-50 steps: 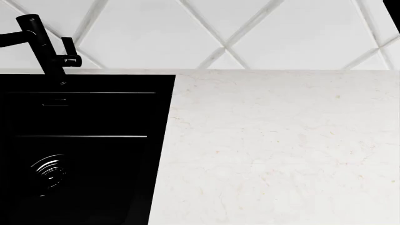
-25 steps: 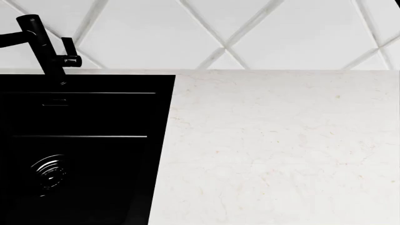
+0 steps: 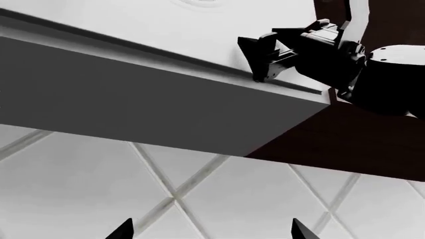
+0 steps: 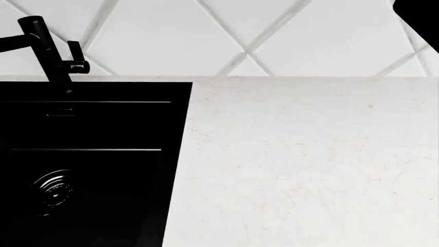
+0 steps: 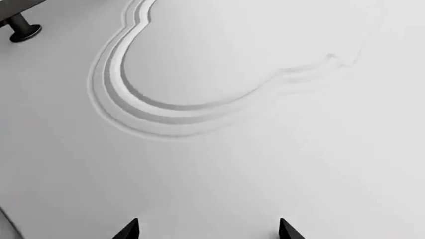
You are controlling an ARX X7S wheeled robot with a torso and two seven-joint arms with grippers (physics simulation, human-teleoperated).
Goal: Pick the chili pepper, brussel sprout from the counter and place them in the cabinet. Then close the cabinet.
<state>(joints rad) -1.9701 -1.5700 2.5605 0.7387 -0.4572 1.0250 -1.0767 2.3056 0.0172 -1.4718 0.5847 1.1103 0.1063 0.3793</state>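
The white marble-look table (image 4: 309, 164) with faint beige veins fills the right and centre of the head view and carries nothing visible; neither the chili pepper nor the brussel sprout appears in any view, so their position relative to either gripper cannot be told. A black sink basin (image 4: 89, 164) with a round drain (image 4: 53, 189) is set into the table at the left, with a black faucet (image 4: 42, 46) at its rear edge against the white diamond-tiled wall (image 4: 171, 36). In the left wrist view, the left gripper (image 3: 211, 231) shows only two dark fingertips (image 3: 123, 230) set well apart with nothing between them, so it is released; it faces the tiled wall below the grey underside of a white cabinet (image 3: 133, 94). The same view shows the right gripper (image 3: 262, 62) at the lower front edge of that cabinet, beside a dark brown side panel. In the right wrist view, its two tips stand apart and empty, close to a white panel with a curved routed groove (image 5: 153, 114) and a small dark knob (image 5: 23, 30). Compared with the head view half a second earlier, a black shape (image 4: 420, 13) has entered the upper right corner; the rest is unchanged. That shape is cut off by the frame edge and cannot be identified.
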